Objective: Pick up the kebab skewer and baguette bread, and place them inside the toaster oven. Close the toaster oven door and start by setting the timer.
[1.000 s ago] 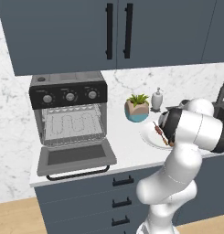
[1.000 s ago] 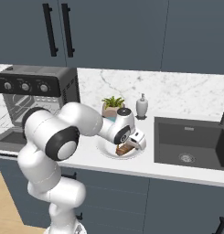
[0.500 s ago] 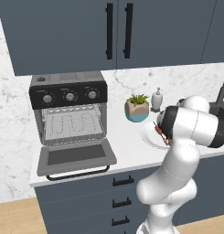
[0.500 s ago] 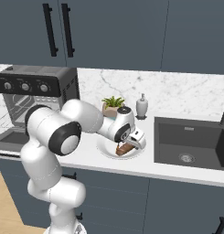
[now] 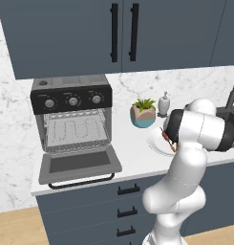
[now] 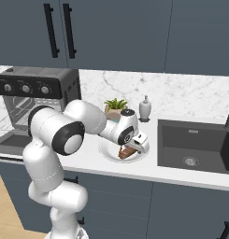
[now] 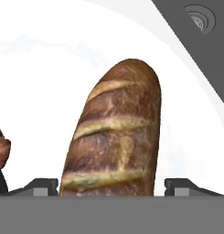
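The two-finger gripper (image 7: 111, 185) is standing wide over the white plate (image 6: 106, 148), a dark fingertip (image 7: 40, 186) showing on either side of the short golden-brown baguette bread (image 7: 115, 137) with pale diagonal score marks. The loaf is lying between the fingers; whether the pads are touching its crust cannot be told, since the lower end of the bread and the fingertip bases are cut off at the bottom of the hand view. At that view's left edge a reddish-brown meat chunk of the kebab skewer (image 7: 0, 151) is peeking in, the rest of it cropped away. In the left base view the white arm is covering most of the plate, leaving the skewer's (image 5: 168, 140) end visible. In the right base view the gripper is hiding much of the bread.

The plate is sitting near the front edge of the white counter (image 5: 132, 155), between a small potted plant (image 5: 143, 113) and the dark sink (image 6: 193, 144). Well apart to the left, the boxy black-and-grey toaster oven (image 5: 73, 117) is standing with its grey drop-down door (image 5: 79, 165) lying flat open, reaching almost to the counter edge, its wire rack bare.
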Available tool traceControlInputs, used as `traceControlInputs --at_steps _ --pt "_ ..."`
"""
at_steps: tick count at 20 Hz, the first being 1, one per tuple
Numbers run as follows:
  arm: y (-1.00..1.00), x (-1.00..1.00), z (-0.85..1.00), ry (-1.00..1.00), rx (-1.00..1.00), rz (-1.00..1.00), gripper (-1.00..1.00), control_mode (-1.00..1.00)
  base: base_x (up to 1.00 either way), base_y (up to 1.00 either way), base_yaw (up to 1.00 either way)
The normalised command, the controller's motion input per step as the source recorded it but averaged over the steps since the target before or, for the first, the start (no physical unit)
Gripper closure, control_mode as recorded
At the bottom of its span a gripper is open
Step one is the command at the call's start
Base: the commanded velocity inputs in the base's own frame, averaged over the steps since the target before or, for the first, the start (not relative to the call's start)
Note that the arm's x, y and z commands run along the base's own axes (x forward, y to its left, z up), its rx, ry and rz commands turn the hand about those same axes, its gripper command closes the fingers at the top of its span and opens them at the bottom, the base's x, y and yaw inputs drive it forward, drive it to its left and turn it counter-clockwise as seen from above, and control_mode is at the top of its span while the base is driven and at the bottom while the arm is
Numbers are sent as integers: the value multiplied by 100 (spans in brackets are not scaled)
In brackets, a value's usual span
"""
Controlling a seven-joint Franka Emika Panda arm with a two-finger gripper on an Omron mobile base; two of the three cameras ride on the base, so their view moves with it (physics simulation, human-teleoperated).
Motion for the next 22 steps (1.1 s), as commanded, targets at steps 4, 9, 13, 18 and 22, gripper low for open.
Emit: traceControlInputs --at_steps 4,9,13,18,22 --pt "0 0 0 1 0 0 100 -100 0 0 0" --pt "0 0 5 0 0 -2 100 -100 0 0 0" --pt "0 -7 54 0 2 -10 100 -100 0 0 0" --pt "-4 -41 75 0 4 -12 100 -100 0 0 0" --pt "0 -72 52 -1 9 -21 100 -100 0 0 0"
